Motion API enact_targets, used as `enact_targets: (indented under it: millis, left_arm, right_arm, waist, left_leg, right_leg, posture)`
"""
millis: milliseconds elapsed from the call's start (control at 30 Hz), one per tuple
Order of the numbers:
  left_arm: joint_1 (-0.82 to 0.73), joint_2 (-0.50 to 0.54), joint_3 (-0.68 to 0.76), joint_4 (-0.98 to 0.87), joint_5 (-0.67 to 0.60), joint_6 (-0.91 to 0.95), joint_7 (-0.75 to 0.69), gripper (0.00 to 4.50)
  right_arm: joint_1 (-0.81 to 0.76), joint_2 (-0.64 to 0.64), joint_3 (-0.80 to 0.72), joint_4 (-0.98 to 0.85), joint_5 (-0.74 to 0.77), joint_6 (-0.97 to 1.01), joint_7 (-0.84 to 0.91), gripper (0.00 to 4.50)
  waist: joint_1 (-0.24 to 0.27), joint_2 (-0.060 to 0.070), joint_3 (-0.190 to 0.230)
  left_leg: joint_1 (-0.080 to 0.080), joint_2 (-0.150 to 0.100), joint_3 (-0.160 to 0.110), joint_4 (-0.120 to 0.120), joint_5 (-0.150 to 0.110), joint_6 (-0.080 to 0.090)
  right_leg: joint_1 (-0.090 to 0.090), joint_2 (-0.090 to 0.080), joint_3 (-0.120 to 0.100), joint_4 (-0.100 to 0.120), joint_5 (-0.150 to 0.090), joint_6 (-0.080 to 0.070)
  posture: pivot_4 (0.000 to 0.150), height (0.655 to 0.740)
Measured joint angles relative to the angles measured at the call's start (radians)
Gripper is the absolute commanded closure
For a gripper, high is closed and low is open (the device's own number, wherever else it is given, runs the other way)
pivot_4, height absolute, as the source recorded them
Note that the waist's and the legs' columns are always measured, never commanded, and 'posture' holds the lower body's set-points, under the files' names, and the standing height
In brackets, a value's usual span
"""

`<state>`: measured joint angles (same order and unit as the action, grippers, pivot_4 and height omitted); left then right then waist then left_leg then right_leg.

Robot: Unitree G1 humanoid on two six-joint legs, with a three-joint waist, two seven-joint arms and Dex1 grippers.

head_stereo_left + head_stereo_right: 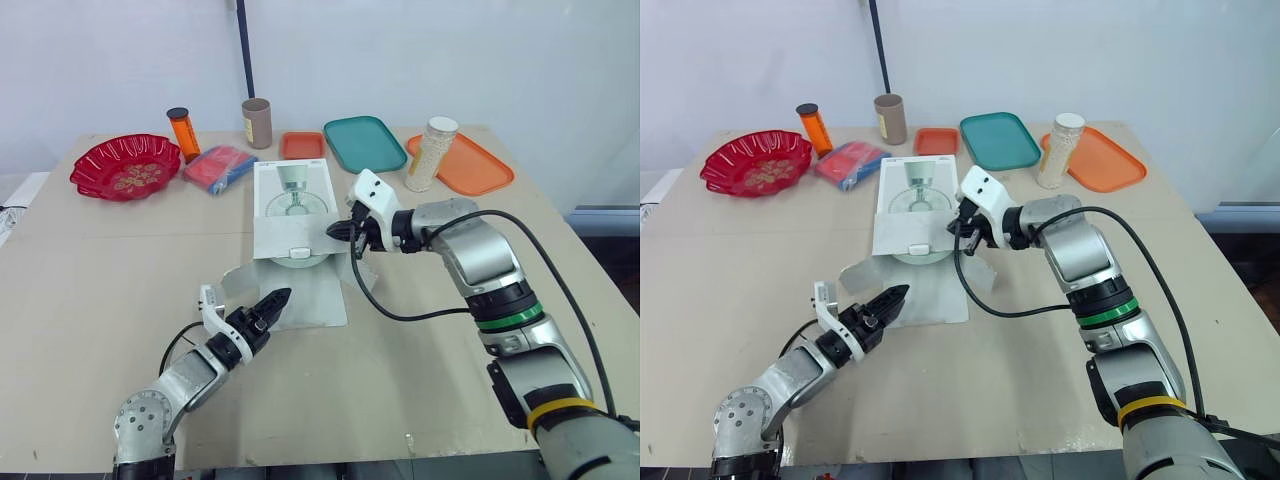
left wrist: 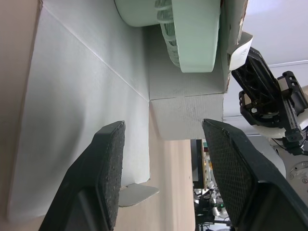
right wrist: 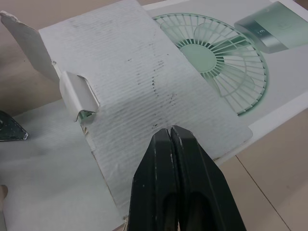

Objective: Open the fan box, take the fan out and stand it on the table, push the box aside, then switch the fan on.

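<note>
The white fan box (image 1: pixel 292 200), printed with a fan picture, lies flat in the middle of the table. Its near end is open: the top flap (image 3: pixel 144 82) is raised, and the bottom flap (image 1: pixel 312 292) and a side flap (image 1: pixel 236 280) lie spread on the table. Inside the opening sits the pale green fan (image 2: pixel 192 33). My right gripper (image 1: pixel 338 232) is shut, its tips (image 3: pixel 171 129) against the raised flap at the box's right near corner. My left gripper (image 1: pixel 280 297) is open over the bottom flap and points into the opening, nothing between its fingers (image 2: pixel 108 163).
Along the far edge stand a red bowl (image 1: pixel 127 166), an orange bottle (image 1: pixel 183 132), a blue-red packet (image 1: pixel 219 167), a cardboard tube (image 1: pixel 257 122), a small orange tray (image 1: pixel 302 146), a teal tray (image 1: pixel 364 142), a bead jar (image 1: pixel 432 153) and an orange tray (image 1: pixel 462 163).
</note>
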<state>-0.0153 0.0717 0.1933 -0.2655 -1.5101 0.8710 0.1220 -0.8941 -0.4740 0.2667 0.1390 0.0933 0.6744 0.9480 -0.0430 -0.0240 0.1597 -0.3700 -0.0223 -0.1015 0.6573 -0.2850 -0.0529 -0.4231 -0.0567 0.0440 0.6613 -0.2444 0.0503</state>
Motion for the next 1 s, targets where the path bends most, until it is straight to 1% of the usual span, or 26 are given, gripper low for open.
enact_targets:
  millis: [67,133,167,233,267,533,833,1000]
  left_arm:
    - [-0.001,0.000,0.000,0.000,-0.001,-0.003,-0.003,1.76]
    - [-0.002,0.000,0.000,0.000,-0.002,-0.015,-0.017,1.25]
    - [-0.002,0.000,0.000,0.000,-0.002,-0.018,-0.023,1.07]
    - [-0.019,-0.003,-0.001,0.003,-0.002,-0.027,-0.031,0.15]
    - [-0.027,-0.004,-0.001,0.006,-0.002,-0.030,-0.031,0.06]
    - [-0.122,-0.034,-0.023,0.105,0.049,-0.066,-0.044,0.06]
    - [-0.208,-0.075,-0.023,0.216,0.136,-0.090,-0.115,0.06]
    - [-0.230,-0.102,-0.019,0.247,0.164,-0.101,-0.145,0.06]
  right_arm:
    - [0.000,0.000,0.000,0.000,0.000,0.000,-0.001,4.50]
    - [0.000,0.000,0.001,0.000,0.000,0.000,-0.003,4.50]
    - [0.000,0.000,0.001,0.000,0.000,0.000,-0.004,4.50]
    - [0.000,0.000,0.002,0.000,0.000,0.000,-0.008,4.50]
    - [0.000,0.000,0.002,0.000,0.000,0.000,-0.009,4.50]
    - [0.001,-0.001,0.006,-0.002,0.000,0.001,-0.010,4.50]
    - [0.000,-0.003,0.006,-0.002,0.000,0.001,-0.010,4.50]
    - [0.000,-0.007,0.006,-0.002,0.000,0.002,-0.009,4.50]
  waist:
    - [0.000,0.000,0.000]
    - [0.000,0.000,0.000]
    - [0.000,0.000,0.000]
    - [0.001,0.000,0.000]
    - [0.001,0.000,0.000]
    - [0.002,0.000,0.000]
    - [0.006,0.000,0.000]
    - [0.006,0.000,0.000]
  left_leg:
    - [0.000,0.000,0.000,0.000,0.000,0.000]
    - [0.000,0.000,0.000,0.000,0.000,0.000]
    - [0.000,0.000,0.000,0.000,0.000,0.000]
    - [0.000,0.000,0.000,0.000,0.000,0.000]
    - [0.000,0.000,0.000,0.000,0.000,0.000]
    - [0.000,0.000,0.000,0.000,0.000,-0.001]
    - [-0.001,-0.001,0.000,0.000,0.001,-0.001]
    - [-0.001,0.000,0.000,0.000,0.001,-0.002]
  right_leg:
    - [0.000,0.000,0.000,0.000,0.000,0.000]
    - [0.000,0.000,0.000,0.000,0.000,0.000]
    - [0.000,0.000,0.000,0.000,0.000,0.000]
    - [0.000,0.000,0.000,0.000,0.000,0.000]
    - [0.000,0.000,0.000,0.000,0.000,0.000]
    - [0.000,0.000,0.000,0.000,0.000,0.000]
    - [0.000,0.000,0.000,-0.001,0.000,0.000]
    - [0.000,0.000,-0.001,-0.001,0.000,0.000]
  posture:
    - [0.150,0.7400]
    - [0.150,0.7400]
    - [0.150,0.7400]
    - [0.150,0.7400]
    - [0.150,0.7400]
    - [0.150,0.7400]
    - [0.150,0.7400]
    - [0.150,0.7400]
